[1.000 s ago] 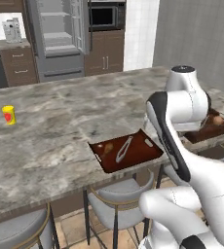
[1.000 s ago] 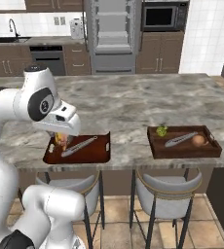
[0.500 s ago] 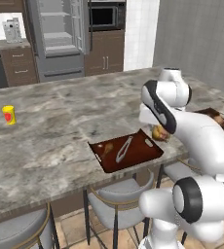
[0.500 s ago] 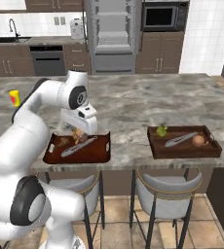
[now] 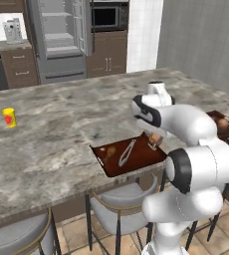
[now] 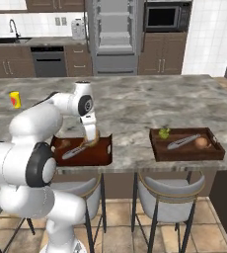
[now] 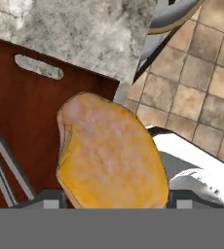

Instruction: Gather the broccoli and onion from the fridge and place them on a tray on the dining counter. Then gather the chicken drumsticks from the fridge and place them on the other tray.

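- Drumstick (image 7: pixel 109 151) clamped plump-end-up in my claw (image 6: pixel 91 142), which has swung in over the near dark-red tray (image 6: pixel 98 155) from a spot beside it moments earlier.
- Claw now hangs low above the tray's right half on the dining worktop (image 5: pixel 61 134), the meat just clear of the tray floor as far as I can tell; half a second back it was still higher and further left.
- Tongs (image 5: pixel 126 152) lie across this tray, and a small golden-brown piece (image 5: pixel 109 150), judged to be the first drumstick, rests at its left end.
- Broccoli (image 6: pixel 164 132) and onion (image 6: pixel 201 142) sit with a second pair of tongs (image 6: pixel 183 142) on the other tray (image 6: pixel 184 153), well apart to the right, so the vegetable half looks done.
- Fridge (image 6: pixel 114 34) stands open across the kitchen.
- My reading: this is the final placement; what remains is lowering, then spreading the claw so the drumstick settles beside the tongs rather than on them.
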Tool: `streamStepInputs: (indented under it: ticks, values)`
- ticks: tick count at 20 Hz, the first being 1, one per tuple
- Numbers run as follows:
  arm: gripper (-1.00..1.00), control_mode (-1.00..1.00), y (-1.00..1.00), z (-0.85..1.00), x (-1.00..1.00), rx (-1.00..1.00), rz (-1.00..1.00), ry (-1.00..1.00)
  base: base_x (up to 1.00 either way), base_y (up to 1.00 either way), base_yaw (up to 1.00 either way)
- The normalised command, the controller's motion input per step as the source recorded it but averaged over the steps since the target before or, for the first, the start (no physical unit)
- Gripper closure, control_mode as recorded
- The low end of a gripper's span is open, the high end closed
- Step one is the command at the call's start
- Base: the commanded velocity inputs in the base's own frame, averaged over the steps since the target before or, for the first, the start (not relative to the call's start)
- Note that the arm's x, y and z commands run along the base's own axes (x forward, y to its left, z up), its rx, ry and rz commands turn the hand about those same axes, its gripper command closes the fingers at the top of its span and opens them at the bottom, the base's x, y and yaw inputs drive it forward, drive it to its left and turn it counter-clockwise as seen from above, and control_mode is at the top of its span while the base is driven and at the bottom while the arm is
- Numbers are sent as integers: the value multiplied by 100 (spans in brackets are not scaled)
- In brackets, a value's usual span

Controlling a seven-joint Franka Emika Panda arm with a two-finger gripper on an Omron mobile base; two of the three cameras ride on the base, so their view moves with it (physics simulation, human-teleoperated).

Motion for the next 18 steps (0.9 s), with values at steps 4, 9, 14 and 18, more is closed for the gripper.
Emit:
streamStepInputs:
  ticks: [4, 9, 14, 18]
  values:
    - [100, -100, 0, -51, 91, -13, -52, 11, 0, 0, 0]
    - [100, -100, 1, -69, 69, -7, -51, 0, 0, 0, 0]
    - [100, -100, 0, -57, 58, 0, -37, 0, 0, 0, 0]
    - [100, -100, 2, -46, 16, 0, -15, 0, 0, 0, 0]
